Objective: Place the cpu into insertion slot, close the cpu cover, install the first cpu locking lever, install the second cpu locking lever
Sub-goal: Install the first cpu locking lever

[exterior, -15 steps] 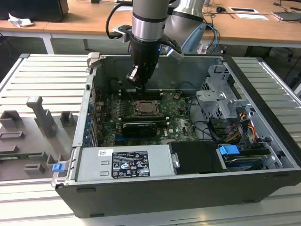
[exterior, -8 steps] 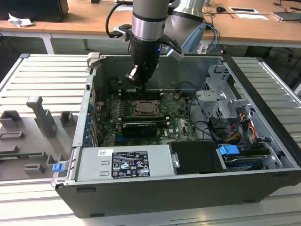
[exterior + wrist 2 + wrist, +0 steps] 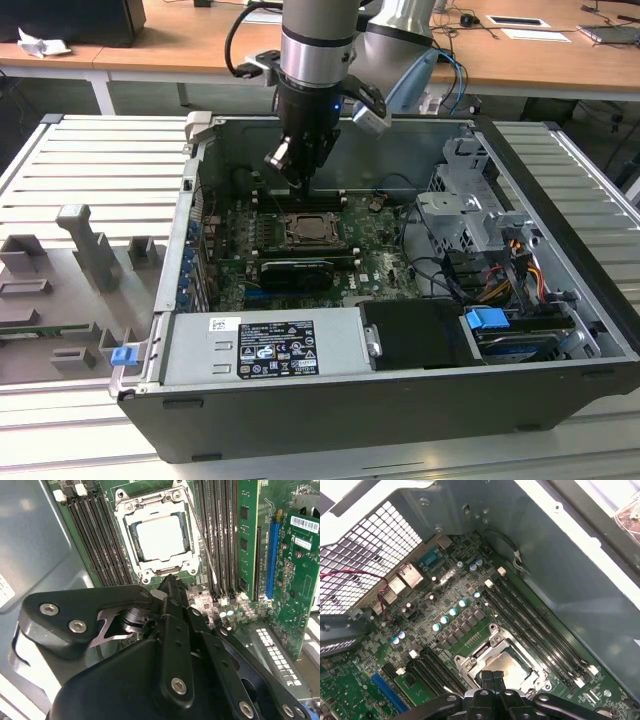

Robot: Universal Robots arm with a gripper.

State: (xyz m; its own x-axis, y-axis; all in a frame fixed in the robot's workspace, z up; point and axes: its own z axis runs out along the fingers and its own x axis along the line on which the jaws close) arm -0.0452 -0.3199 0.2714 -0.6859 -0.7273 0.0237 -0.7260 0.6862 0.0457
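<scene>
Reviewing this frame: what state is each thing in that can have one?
cpu: seated flat in the insertion slot.
cpu cover: down over the cpu, whose face shows through the cut-out.
claw: shut, holding nothing, tip by the cover's edge.
computer case: lying flat, side open.

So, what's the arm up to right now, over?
Empty gripper shut, beside the insertion slot. The cpu seated inside, cpu cover down. Nothing blocking.

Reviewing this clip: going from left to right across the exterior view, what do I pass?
tall grey fixture block → blue tabs on the case's inner wall → cpu → silver drive cage
</scene>
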